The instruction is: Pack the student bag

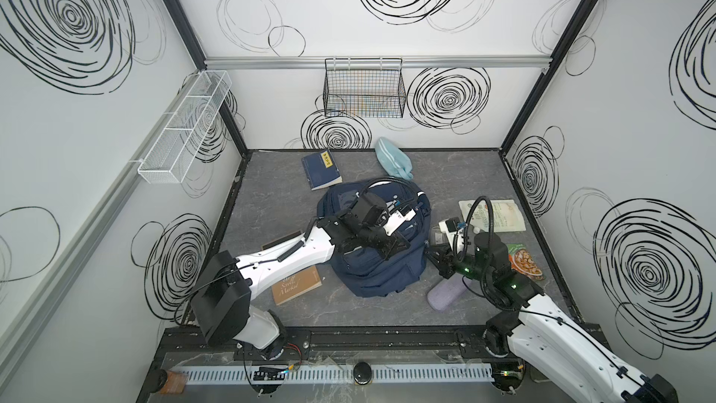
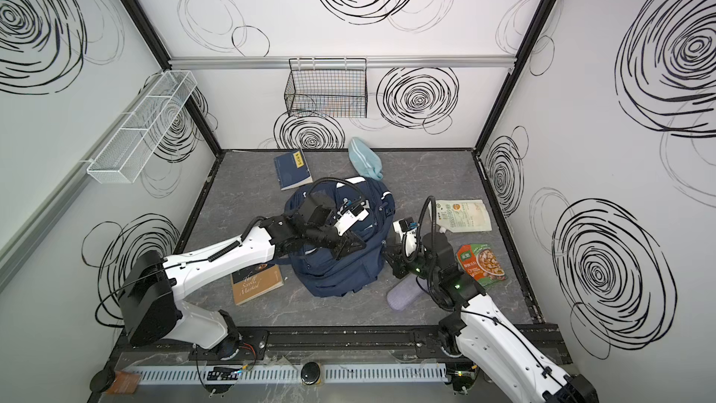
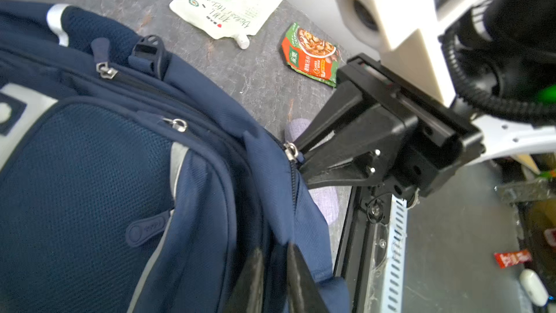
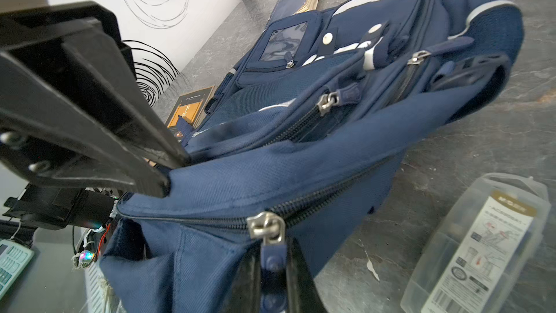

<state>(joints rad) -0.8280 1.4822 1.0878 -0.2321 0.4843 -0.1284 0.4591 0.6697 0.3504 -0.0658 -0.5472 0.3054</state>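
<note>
Top views: student bag (image 1: 372, 277) lies flat mid-table (image 1: 271, 207), long axis running from the near edge toward the back wall, slightly skewed. Left gripper (image 1: 393, 251) reaches over it. Right gripper (image 1: 433, 259) sits at its right side edge, so the right arm is the one on the zip.

Loose around the bag, nothing visibly packed:
- blue book (image 1: 321, 168)
- brown book (image 1: 296, 284)
- light blue pouch (image 1: 393, 158)
- white spout pack (image 1: 492, 215)
- green-orange packet (image 1: 523, 259)
- lavender case (image 1: 445, 294)

Black wire basket (image 1: 364, 91) on the back wall has something pale behind the mesh, can't tell what. White mesh tray (image 1: 186, 125) on the left wall shows nothing in it.

Left wrist: left gripper (image 3: 275, 251) jaws nearly together with a fold of bag fabric pinched between them. Right gripper (image 3: 298, 158) tips are at the zip pull (image 3: 291, 151).

Right wrist: right gripper (image 4: 275, 251) is clamped on the zip pull's tab. Left gripper (image 4: 171, 170) bites the flap just above the zip track, to one side of the slider. The track runs along the bag's side edge. My read: the next move draws the pull along the track, away from the left pinch, which gives counter-tension. A narrow gap shows between the parted zip teeth beside the slider, but the inside is hidden. Clear box (image 4: 481, 236) beside the bag holds a printed card.
</note>
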